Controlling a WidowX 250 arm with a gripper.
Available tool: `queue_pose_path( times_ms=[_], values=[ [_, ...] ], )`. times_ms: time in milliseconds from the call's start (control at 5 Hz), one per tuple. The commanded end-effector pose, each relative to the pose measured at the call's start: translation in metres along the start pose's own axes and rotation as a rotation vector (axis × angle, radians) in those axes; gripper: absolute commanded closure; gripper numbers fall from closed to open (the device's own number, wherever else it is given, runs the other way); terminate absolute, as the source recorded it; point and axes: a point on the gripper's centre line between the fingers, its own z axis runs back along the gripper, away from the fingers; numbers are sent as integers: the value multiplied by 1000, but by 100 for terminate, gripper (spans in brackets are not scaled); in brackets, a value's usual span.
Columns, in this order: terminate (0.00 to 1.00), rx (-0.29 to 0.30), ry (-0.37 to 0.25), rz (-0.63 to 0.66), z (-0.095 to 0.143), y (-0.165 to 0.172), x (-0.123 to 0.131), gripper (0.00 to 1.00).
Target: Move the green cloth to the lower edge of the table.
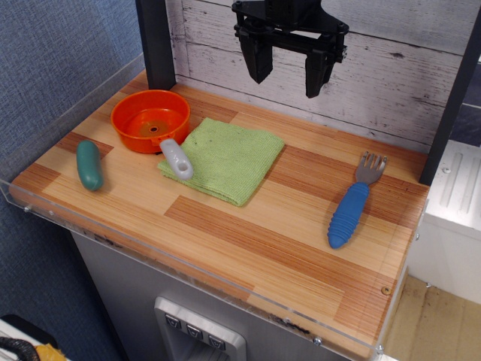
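The end effector [288,69], jaws spread wide and empty, hangs above the far tabletop [248,241]; the green cloth [229,159] lies flat below, nearer and slightly left, diamond-oriented.

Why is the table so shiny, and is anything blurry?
In the observation.image view, soft light leaves a pale sheen on the table near its front rim; the cloth, bowl and fork look sharp, shadows are faint, and the gripper is dark.
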Motion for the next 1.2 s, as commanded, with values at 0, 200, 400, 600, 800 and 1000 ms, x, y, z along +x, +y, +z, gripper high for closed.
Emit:
queue_pose_path(
  times_ms=[0,200,400,600,800,1000],
  values=[
    [0,0,0,0,0,0,0,0],
    [0,12,52,16,-8,14,-9,0],
    [0,18,82,51,-19,33,-18,0],
    [0,40,117,49,-30,47,-21,0],
    [0,37,120,32,-42,57,-26,0],
    [0,27,113,12,-54,61,-27,0]
  ],
)
